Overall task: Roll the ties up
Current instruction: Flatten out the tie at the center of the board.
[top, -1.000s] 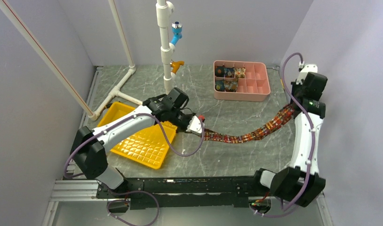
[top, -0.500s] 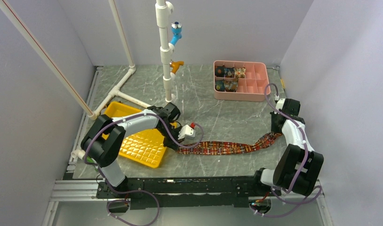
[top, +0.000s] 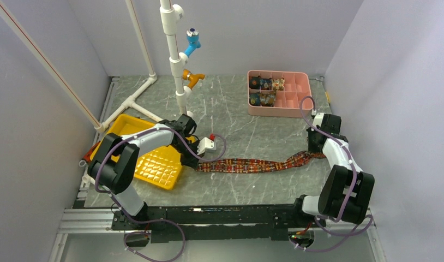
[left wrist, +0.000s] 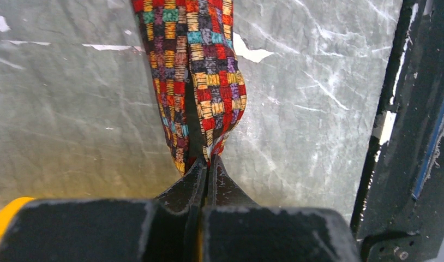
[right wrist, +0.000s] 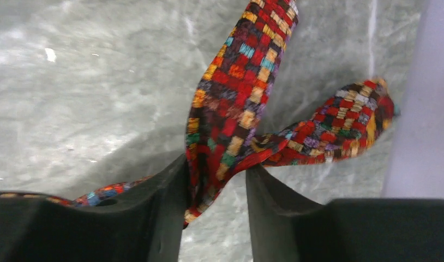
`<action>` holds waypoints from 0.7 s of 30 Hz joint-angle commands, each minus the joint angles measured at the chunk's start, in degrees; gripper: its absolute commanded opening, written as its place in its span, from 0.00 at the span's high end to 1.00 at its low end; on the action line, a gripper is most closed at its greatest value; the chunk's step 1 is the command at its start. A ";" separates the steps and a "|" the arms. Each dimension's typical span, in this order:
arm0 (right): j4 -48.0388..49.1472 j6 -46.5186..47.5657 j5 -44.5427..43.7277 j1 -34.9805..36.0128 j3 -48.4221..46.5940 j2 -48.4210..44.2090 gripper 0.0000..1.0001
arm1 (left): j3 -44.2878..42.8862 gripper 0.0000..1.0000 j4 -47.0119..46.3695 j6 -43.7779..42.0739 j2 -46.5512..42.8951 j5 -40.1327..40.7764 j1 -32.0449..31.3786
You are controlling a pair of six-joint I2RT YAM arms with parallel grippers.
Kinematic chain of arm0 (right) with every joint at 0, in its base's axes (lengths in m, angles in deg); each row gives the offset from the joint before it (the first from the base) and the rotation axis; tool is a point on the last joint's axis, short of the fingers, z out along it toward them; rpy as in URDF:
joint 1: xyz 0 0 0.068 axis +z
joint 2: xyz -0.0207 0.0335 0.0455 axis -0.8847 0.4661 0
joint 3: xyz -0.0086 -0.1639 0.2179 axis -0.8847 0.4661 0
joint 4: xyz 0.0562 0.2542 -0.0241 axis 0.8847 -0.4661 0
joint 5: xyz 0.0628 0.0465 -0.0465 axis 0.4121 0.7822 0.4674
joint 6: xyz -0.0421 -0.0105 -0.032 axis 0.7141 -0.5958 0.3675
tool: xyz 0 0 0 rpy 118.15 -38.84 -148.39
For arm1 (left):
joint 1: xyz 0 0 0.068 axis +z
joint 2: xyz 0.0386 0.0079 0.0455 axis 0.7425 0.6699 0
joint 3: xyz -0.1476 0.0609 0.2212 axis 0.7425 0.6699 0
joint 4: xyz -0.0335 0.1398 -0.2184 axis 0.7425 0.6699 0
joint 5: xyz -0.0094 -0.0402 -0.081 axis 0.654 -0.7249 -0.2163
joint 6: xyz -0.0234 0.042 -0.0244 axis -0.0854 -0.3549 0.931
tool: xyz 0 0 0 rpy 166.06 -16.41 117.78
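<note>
One unrolled tie [top: 252, 164] lies as a long strip across the grey marbled surface [top: 252, 131], running from the left claw [top: 199, 159] to the right claw [top: 313, 152]. The top view shows the strip mostly flat, with a slight kink and rise near its right end. From there neither grip can be read. The left wrist view shows it up close: the two dark fingers [left wrist: 188, 183] are pressed together, clenched on the narrow end of the tie. The fabric folds lengthwise just ahead of the tips and then spreads out over the surface. The same view shows a black rail [left wrist: 416, 136] at its right edge. In the right wrist view the fingers [right wrist: 165, 207] stand apart with bunched, twisted fabric between them. The cloth touches both inner faces near the tips, but whether they actually press it I cannot tell. The wide end curls off to one side there, lifted a little. Only the top view shows the rest. A yellow tray [top: 154, 169] sits just beside the left claw, partly under that arm. A white pipe stand [top: 175, 60] rises behind it. A pink divided box [top: 307, 95] at the far side holds several rolled ties [top: 266, 90] in its left compartments.
</note>
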 commanded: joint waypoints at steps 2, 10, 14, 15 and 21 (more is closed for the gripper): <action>-4.20 9.70 -2.01 -4.23 -3.53 0.65 0.27 | -1.31 1.00 3.86 0.13 -0.16 3.61 -0.42; -11.84 21.49 6.57 -15.81 -11.79 1.96 0.24 | -2.04 0.97 3.06 3.68 -0.87 7.45 -0.47; -9.11 24.02 5.55 -16.22 -10.68 4.03 0.39 | -4.18 0.96 3.23 5.58 0.28 8.99 -0.44; -8.88 24.66 5.41 -16.24 -10.40 4.61 0.37 | -4.95 0.95 3.52 5.79 0.59 8.96 -0.41; -11.99 27.53 8.92 -16.23 -8.14 2.88 0.16 | -7.59 0.92 5.50 7.09 2.21 7.13 -0.41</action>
